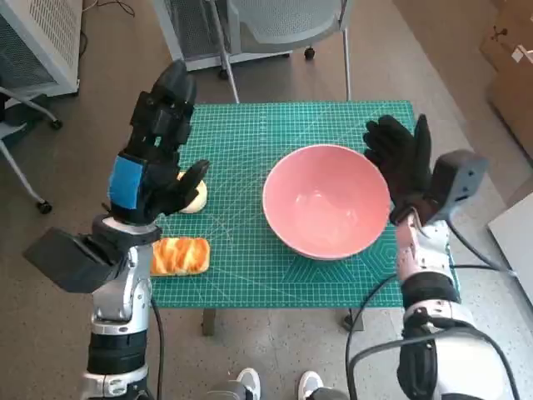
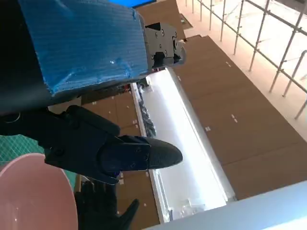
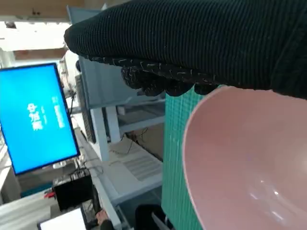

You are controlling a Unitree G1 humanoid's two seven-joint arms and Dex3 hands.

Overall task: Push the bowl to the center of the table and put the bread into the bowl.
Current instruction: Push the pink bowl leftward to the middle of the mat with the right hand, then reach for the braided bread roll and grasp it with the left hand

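Note:
A large pink bowl (image 1: 326, 202) stands on the green cutting mat (image 1: 250, 267), a little right of the middle; its rim also shows in the left wrist view (image 2: 33, 191) and at the lower right of the right wrist view (image 3: 249, 163). My gloved right hand (image 1: 402, 162) is raised against the bowl's right rim, fingers spread, holding nothing. A golden bread loaf (image 1: 178, 256) lies at the mat's front left. My left hand (image 1: 160, 142) hovers above the mat's left side, fingers apart and empty, over a small pale round bun (image 1: 193, 198).
A grey chair (image 1: 283, 25) stands beyond the table's far edge. A white cabinet (image 1: 37, 42) is at the far left, and cardboard boxes (image 1: 512, 75) at the far right. A person's white shoes (image 1: 279, 385) show near the front edge.

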